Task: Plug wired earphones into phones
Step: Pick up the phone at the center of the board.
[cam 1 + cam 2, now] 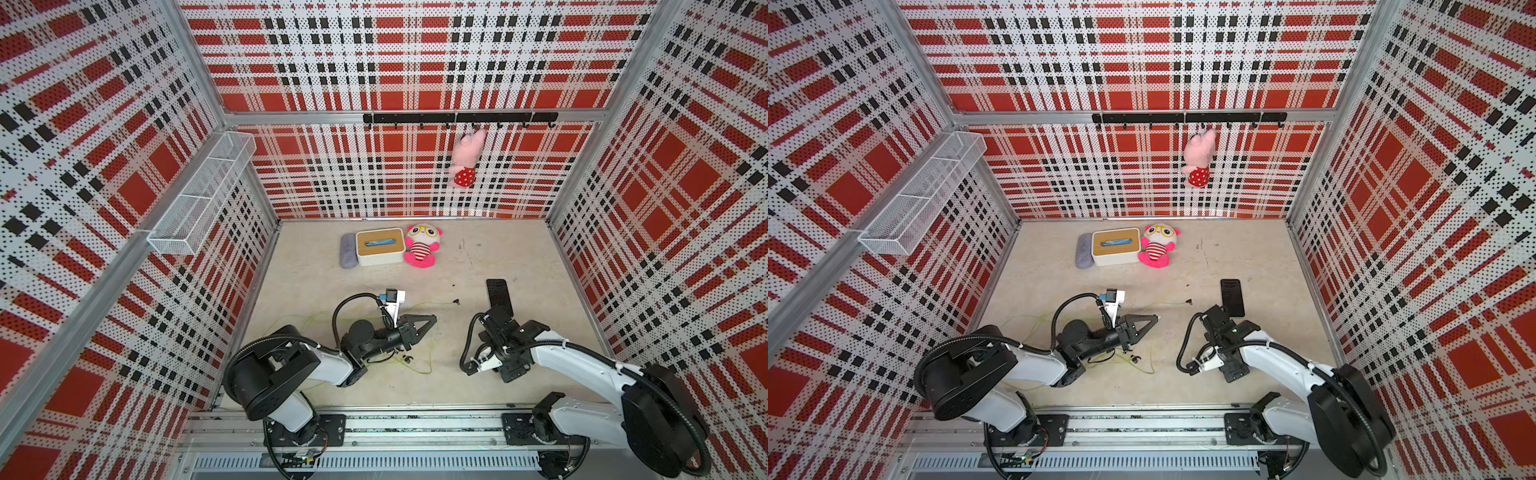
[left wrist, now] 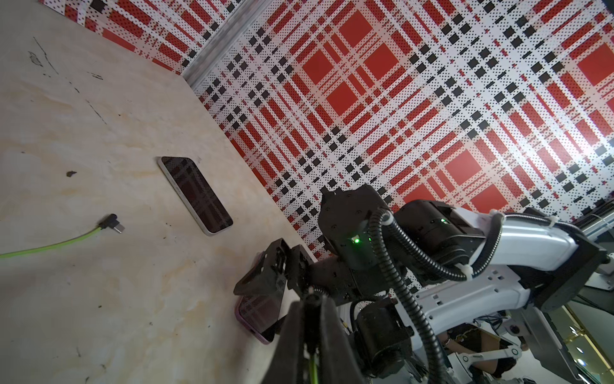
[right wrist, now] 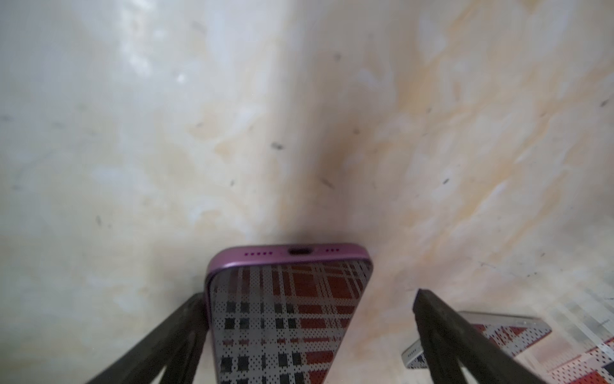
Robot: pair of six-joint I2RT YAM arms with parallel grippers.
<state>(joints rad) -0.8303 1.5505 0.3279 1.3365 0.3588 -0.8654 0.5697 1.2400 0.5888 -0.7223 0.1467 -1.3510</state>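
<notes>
My left gripper [image 1: 432, 318] [image 2: 312, 297] is shut on the black plug of one set of wired earphones. Its yellow-green cable [image 2: 312, 365] runs back between the fingers. The other plug [image 1: 457, 302] [image 2: 113, 222] lies loose on the table with its cable. Earbuds [image 1: 409, 358] and loops of cable lie near the left arm. One of the phones, silver-edged [image 1: 498, 296] [image 2: 196, 194], lies flat. A purple-edged phone [image 3: 289, 316] [image 2: 257, 316] lies between the fingers of my open right gripper [image 3: 309, 296]. One finger touches its edge, and its port end points away. The right arm hides that phone in both top views.
At the back of the table stand a white box with a cork top [image 1: 380, 246], a grey pouch [image 1: 348, 250] and a pink plush toy [image 1: 420, 245]. A plush pig [image 1: 467, 158] hangs from a hook rail. A wire basket [image 1: 203, 195] is mounted on the left wall.
</notes>
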